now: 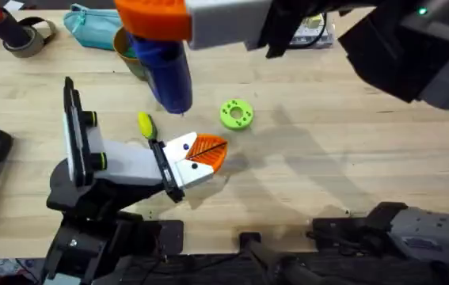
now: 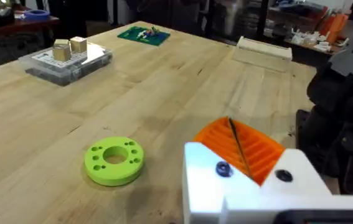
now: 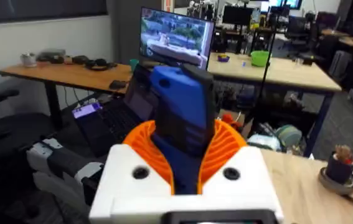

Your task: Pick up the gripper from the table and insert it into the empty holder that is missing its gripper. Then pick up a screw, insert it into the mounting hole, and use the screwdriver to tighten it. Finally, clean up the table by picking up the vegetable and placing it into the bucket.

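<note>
My right gripper [image 1: 159,24], raised close under the overhead camera, is shut on the thick blue screwdriver [image 1: 169,73]. The right wrist view shows the screwdriver [image 3: 179,109] clamped between the orange pads [image 3: 223,149]. My left gripper [image 1: 214,150] lies low over the table with its orange pads [image 2: 251,149] pressed together. Just beyond it rests a green disc [image 1: 236,113] with several holes [image 2: 114,160]. A small yellow vegetable [image 1: 145,124] lies beside the left gripper's white body. The mustard bucket [image 1: 121,43] is partly hidden behind the screwdriver. The screw is out of view.
A teal pouch [image 1: 97,24] and a tape roll [image 1: 22,36] sit at the back left. Farther along the table stand a clear box with wooden cubes [image 2: 64,59], a green board [image 2: 142,34] and a cream box [image 2: 263,50]. Bare wood lies right of the disc.
</note>
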Motion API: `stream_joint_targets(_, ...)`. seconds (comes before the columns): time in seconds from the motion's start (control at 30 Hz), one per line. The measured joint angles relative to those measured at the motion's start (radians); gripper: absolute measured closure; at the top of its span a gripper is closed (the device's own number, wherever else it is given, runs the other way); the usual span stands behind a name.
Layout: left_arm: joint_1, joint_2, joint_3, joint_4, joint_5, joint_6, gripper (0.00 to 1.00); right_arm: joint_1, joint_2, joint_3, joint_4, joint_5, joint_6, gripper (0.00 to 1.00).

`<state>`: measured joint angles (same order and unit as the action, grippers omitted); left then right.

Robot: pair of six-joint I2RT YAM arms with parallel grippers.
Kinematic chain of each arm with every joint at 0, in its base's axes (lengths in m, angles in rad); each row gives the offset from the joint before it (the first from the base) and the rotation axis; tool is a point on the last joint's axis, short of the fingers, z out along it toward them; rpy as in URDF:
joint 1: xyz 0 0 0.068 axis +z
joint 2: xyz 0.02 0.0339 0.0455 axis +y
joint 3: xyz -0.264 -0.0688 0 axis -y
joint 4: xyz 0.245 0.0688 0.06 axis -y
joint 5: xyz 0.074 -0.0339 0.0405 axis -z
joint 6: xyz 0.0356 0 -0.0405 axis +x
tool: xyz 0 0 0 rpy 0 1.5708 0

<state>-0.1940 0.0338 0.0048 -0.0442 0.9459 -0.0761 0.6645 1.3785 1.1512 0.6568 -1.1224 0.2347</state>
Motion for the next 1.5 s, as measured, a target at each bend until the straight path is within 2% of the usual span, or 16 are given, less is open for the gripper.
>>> stream_joint_targets(0.4,0.0,0.0,0.0,0.0,0.0,0.0,0.984,0.0,0.0,0.094,-0.006,-0.01,-0.011,0.844)
stream_joint_targets(0.9,0.0,0.0,0.0,0.0,0.0,0.0,0.982,0.02,0.003,0.095,-0.008,-0.022,-0.033,0.844)
stream_joint_targets(1.3,0.0,0.0,0.0,0.0,0.0,0.0,0.984,0.018,0.033,0.095,-0.108,-0.032,-0.045,0.844)
stream_joint_targets(1.5,0.0,0.0,0.0,0.0,0.0,0.0,0.984,0.018,0.032,0.051,-0.096,-0.026,-0.049,0.844)
